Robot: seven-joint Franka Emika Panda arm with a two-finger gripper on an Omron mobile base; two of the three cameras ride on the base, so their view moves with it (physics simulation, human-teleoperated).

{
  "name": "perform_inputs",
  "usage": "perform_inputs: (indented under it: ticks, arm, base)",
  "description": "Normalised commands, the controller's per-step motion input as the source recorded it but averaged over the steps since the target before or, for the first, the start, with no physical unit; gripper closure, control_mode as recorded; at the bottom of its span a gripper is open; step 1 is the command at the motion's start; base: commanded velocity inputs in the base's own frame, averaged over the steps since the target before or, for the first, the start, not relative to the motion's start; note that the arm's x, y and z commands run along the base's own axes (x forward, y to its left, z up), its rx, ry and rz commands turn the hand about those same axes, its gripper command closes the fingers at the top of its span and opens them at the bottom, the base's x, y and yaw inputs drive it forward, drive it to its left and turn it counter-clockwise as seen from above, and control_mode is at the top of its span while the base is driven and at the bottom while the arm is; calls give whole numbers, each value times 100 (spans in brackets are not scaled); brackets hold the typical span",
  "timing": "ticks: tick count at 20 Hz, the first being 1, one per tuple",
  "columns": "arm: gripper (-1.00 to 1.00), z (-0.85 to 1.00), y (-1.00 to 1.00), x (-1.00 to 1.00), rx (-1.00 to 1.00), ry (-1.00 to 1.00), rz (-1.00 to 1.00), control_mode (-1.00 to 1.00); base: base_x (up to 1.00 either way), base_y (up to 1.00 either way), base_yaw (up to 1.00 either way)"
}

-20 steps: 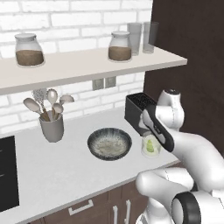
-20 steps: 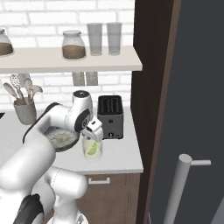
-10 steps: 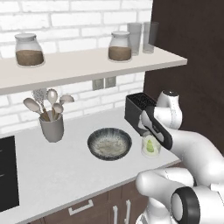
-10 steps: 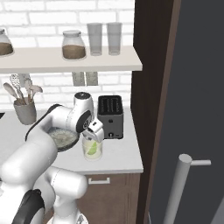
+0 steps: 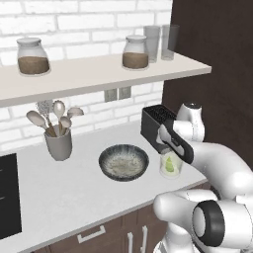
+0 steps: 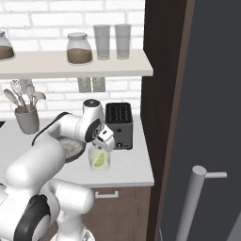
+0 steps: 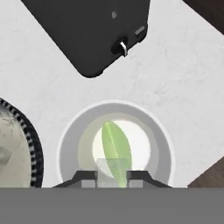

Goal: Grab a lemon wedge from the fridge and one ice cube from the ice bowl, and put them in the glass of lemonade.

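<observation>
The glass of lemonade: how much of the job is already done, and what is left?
Done: the lemon wedge already lies inside the glass. In hand: the pincer hangs right over the glass with a pale clear ice cube between its tips. Left: drop that cube into the drink. The ice bowl sits beside the glass on the counter.

White brick wall [image 5: 74,20], pale shelf [image 5: 99,74], grey counter [image 5: 74,197], dark cabinets [image 5: 217,59]
</observation>
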Motion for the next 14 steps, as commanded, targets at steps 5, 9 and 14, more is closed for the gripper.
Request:
perform_inputs:
  ticks: [5, 9, 14]
  arm:
    - [100, -13, -10, 9, 0, 0, 0, -100]
    - [-100, -6, 0, 0, 0, 0, 0, -100]
    - [-100, 0, 0, 0, 0, 0, 0, -100]
  base:
    - [0, 0, 0]
    - [0, 0, 0]
    - [0, 0, 0]
